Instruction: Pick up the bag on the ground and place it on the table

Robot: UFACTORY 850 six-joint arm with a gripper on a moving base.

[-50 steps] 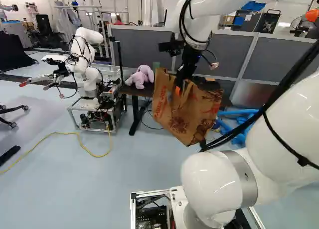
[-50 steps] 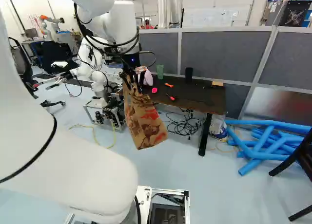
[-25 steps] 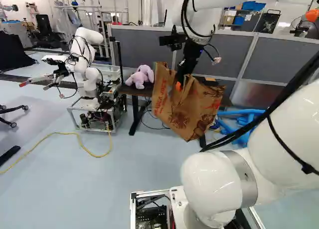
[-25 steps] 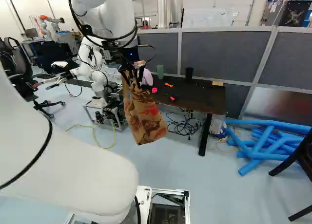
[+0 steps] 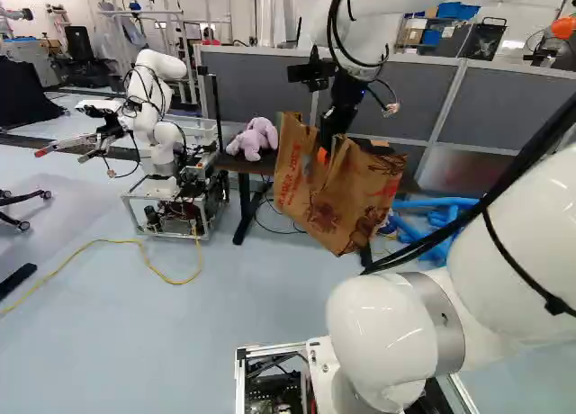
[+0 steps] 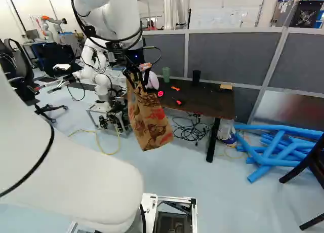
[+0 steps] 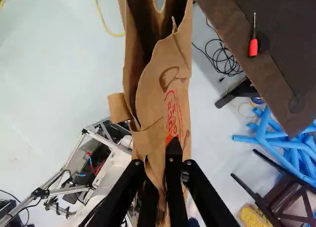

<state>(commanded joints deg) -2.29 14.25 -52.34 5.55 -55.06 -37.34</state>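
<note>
Running as red lettering (image 5: 290,175) near one side edge of the paper bag (image 5: 340,207) in the left base view; showing in the wrist view on the bag's creased face, bending with the paper, not reading clearly in full.

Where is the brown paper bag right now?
In the right base view, the bag hangs from the claw, left of the middle, on the near side of the dark table.

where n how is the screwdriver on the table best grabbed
Probably from above, closing across the long sides of its red handle: the screwdriver lies flat on the table, and the handle is thicker than the shaft.
</note>
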